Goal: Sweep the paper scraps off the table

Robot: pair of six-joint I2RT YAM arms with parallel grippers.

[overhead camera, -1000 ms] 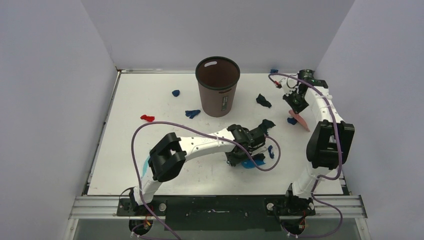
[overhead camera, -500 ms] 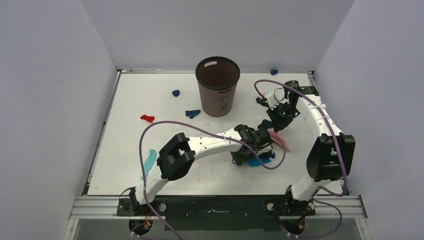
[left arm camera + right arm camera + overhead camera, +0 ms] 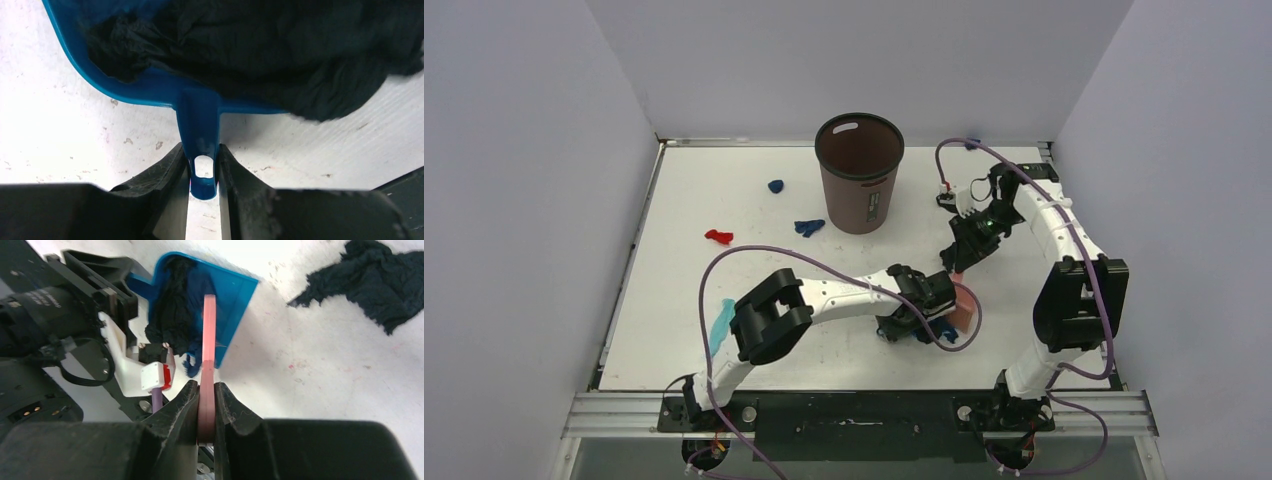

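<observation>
1. Paper scraps dot my white table — blue ones and a red one left of the bin, and a light-blue strip near the left edge.
2. A brown bin stands upright toward the far edge.
3. My left gripper clamps the blue dustpan by its handle; a big dark wad fills the pan.
4. My right gripper pinches the pink brush, which shows edge-on over the pan.
5. Two dark scraps lie on the table — apart from the pan.
</observation>
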